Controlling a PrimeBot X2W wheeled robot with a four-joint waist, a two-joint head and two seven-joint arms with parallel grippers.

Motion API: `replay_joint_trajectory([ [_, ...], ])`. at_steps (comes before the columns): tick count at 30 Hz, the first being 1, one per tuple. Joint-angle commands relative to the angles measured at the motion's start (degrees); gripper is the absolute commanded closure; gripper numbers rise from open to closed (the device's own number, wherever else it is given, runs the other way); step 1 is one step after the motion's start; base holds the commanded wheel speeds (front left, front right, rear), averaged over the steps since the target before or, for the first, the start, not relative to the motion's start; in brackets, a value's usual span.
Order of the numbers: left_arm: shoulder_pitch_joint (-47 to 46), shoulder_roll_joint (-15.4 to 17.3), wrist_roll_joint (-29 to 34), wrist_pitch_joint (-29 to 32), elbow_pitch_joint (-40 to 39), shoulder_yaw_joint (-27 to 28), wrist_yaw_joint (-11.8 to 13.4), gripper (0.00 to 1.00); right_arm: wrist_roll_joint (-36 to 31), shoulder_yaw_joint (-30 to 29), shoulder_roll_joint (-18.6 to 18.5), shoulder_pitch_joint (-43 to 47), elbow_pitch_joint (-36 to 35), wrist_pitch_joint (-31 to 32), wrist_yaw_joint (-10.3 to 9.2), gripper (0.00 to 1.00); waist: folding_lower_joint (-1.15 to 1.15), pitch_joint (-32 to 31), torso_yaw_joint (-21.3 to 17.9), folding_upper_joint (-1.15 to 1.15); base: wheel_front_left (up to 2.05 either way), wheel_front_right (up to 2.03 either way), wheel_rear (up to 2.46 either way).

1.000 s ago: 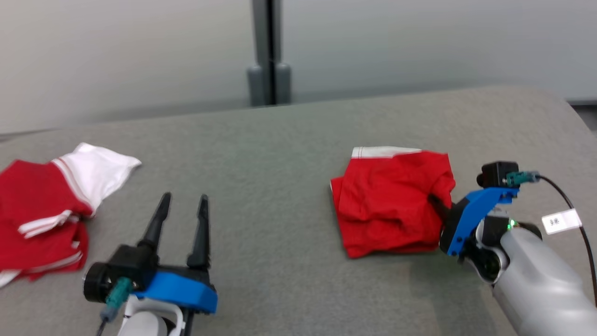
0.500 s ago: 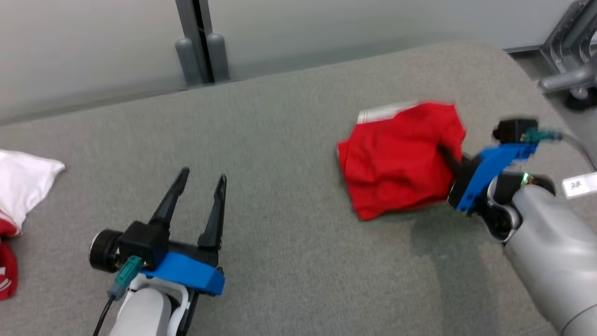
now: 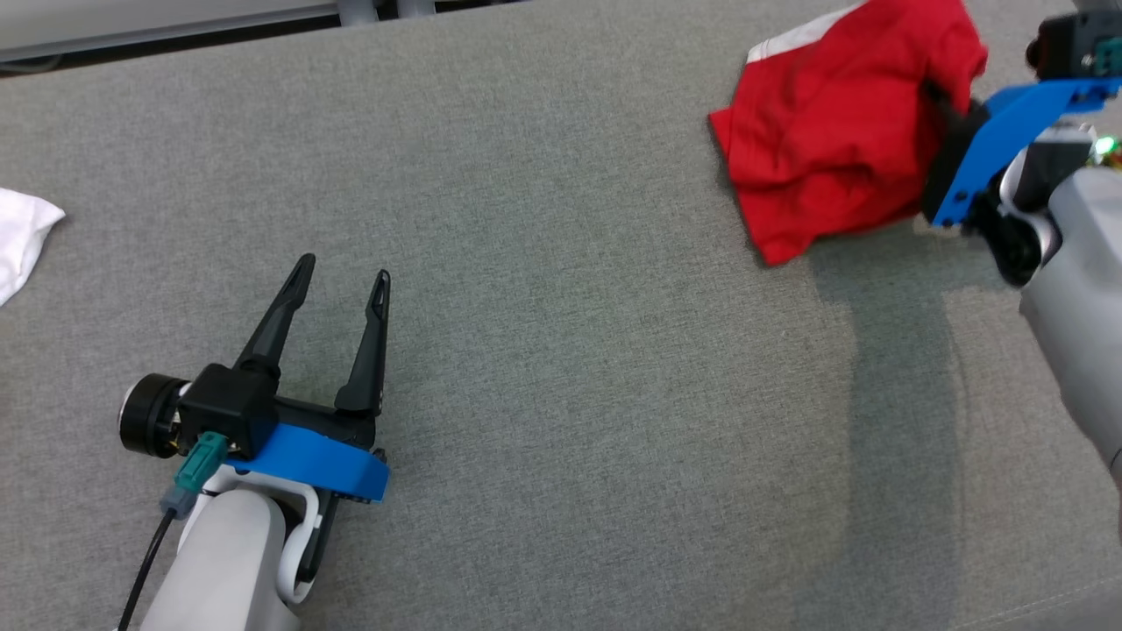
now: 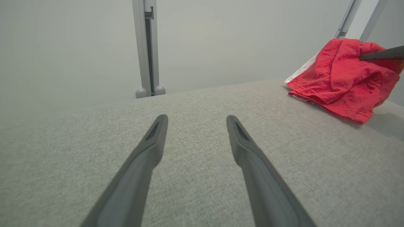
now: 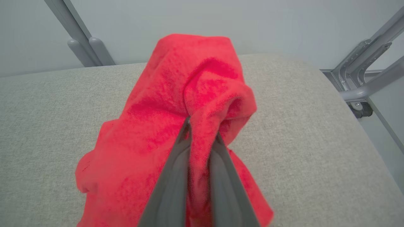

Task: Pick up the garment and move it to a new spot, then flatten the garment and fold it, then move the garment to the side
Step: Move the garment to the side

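Red cloth, bunched and creased, is the garment (image 3: 833, 123), and in the head view it sits near the far right corner of the grey fabric-covered desk (image 3: 561, 368), with a white band showing along its far edge. The right gripper (image 3: 942, 96) is buried in the garment's right side, pinching a fold. It grips from the side, likely so the rest of the cloth can hang free while being carried. The left gripper (image 3: 344, 269) rests low over the near left part of the desk. Its fingers are spread and hold nothing, and it is well apart from the garment, which I judge keeps it out of the way while the garment is moved to the side. A corner of white cloth (image 3: 22, 237) lies at the left edge. In the left wrist view the two spread fingers point across bare grey fabric toward a grey post (image 4: 146, 47) behind the far edge. The garment droops to the upper right with a shadow under it. Whether its lowest hem clears the desk I cannot tell. In the right wrist view the fingers are clamped tight on a ridge of red cloth. The fabric rises over the tips and falls on both sides. A metal frame (image 5: 363, 75) stands beyond the right edge. The garment is already folded and is being moved to the side.
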Motion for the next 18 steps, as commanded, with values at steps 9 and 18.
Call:
replay_joint_trajectory([
  [9,-1.87,0.03,-0.77,-0.14,0.5,0.01,0.17,0.0,-14.35,-2.59,-3.0,-3.96,1.28,2.23,0.0,0.6,-0.01,0.97,0.2,-0.02,0.0,0.0,0.0],
  [18,0.0,-0.83,-1.67,-0.14,1.57,0.76,0.15,0.0,-28.93,-11.87,-2.6,-0.95,1.38,2.45,-0.01,0.0,-0.01,-3.03,0.89,-0.02,0.0,0.0,0.0],
])
